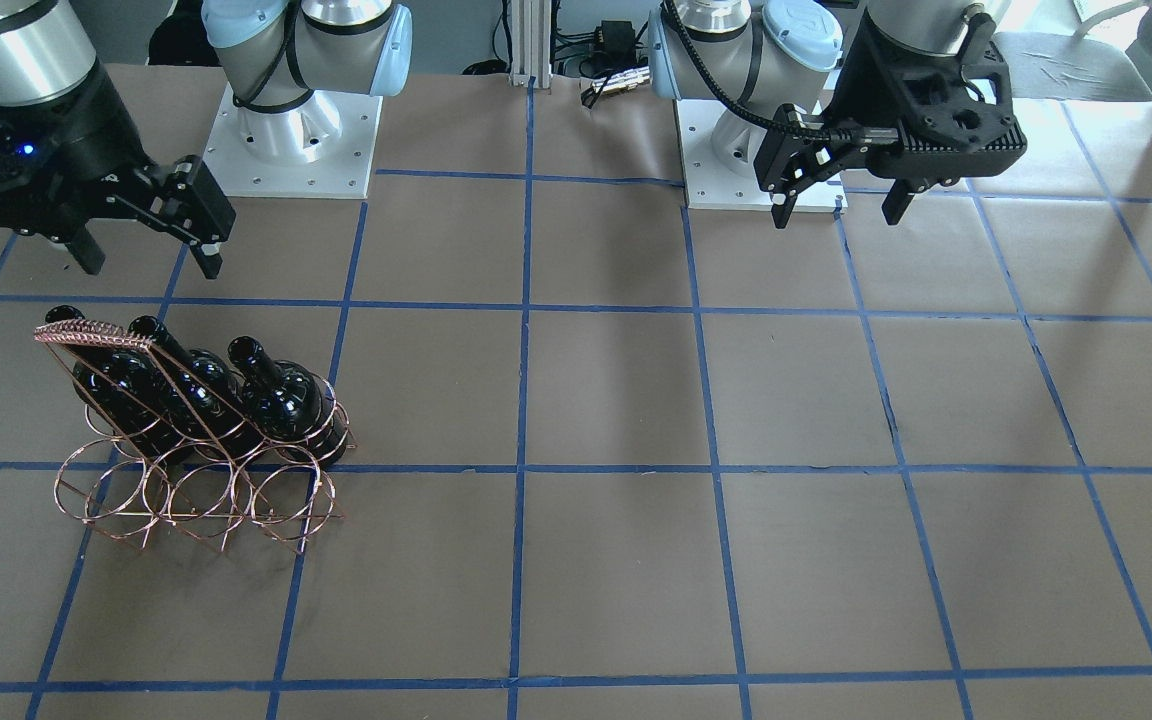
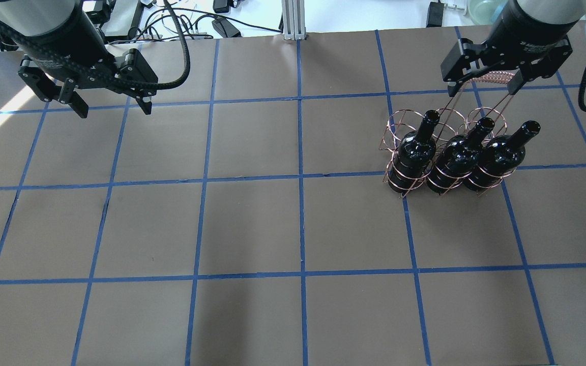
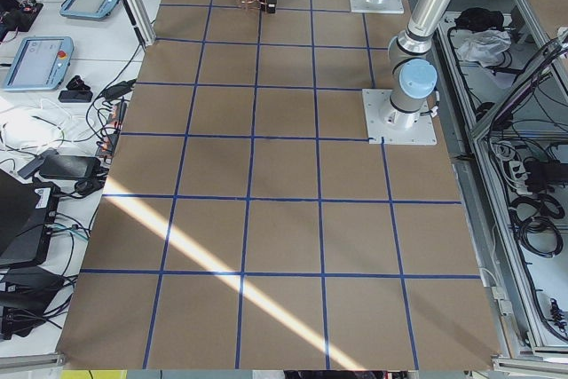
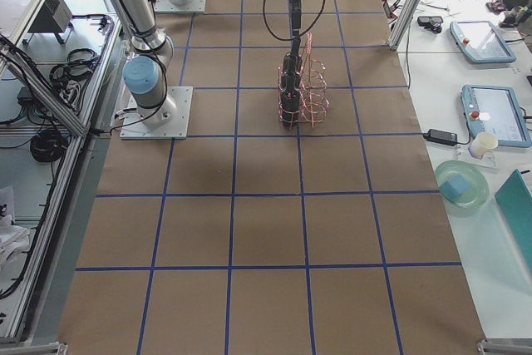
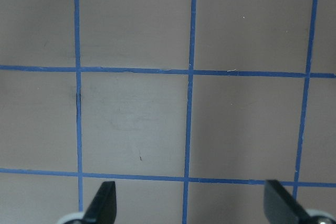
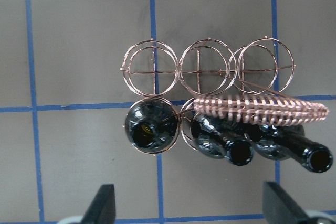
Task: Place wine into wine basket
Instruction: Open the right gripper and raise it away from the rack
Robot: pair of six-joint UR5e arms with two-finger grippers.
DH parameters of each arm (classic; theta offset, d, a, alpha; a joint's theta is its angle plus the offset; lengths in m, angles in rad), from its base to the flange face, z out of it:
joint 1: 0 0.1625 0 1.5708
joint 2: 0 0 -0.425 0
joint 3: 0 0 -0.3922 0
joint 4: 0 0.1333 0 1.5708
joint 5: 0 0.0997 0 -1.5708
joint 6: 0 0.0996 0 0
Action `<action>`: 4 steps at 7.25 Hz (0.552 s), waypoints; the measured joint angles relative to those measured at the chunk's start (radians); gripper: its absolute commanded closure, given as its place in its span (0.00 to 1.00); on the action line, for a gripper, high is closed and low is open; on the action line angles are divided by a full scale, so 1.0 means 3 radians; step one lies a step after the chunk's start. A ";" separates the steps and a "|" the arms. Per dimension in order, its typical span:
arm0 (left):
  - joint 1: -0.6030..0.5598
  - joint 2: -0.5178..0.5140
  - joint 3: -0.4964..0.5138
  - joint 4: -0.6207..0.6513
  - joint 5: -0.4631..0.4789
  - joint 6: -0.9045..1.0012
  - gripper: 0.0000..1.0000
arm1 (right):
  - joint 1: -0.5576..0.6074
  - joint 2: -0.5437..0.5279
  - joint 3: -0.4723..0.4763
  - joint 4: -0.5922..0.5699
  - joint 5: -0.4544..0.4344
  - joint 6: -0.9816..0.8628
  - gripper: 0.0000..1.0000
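Note:
The copper wire wine basket (image 2: pixel 399 122) stands on the table at the robot's right. Three near-black wine bottles (image 2: pixel 415 152) (image 2: pixel 456 157) (image 2: pixel 496 157) sit side by side in its near row of rings, necks up and tilted. The far row of rings (image 6: pixel 199 69) is empty. The basket also shows in the front view (image 1: pixel 196 500) with the bottles (image 1: pixel 281 395). My right gripper (image 2: pixel 482 92) hangs open and empty above the basket's coiled top bar (image 6: pixel 257 109). My left gripper (image 2: pixel 114 110) is open and empty above bare table at the far left.
The table is brown paper with a blue tape grid. The two arm bases (image 1: pixel 301 140) (image 1: pixel 736 150) stand at the robot's edge. Tablets and cables (image 3: pixel 40 55) lie on the side desk beyond the far edge.

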 measured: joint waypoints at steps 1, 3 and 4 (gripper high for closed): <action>0.0000 0.0004 0.0000 -0.0002 0.0002 0.0000 0.00 | 0.0172 -0.0024 -0.0054 0.0034 -0.0004 0.0179 0.01; 0.0000 0.0006 0.0000 -0.0003 0.0002 0.0000 0.00 | 0.0357 -0.0026 -0.0129 0.0147 -0.0013 0.0361 0.01; 0.0000 0.0007 0.0000 -0.0004 0.0001 0.0000 0.00 | 0.0381 -0.0022 -0.0137 0.0200 -0.0042 0.0383 0.01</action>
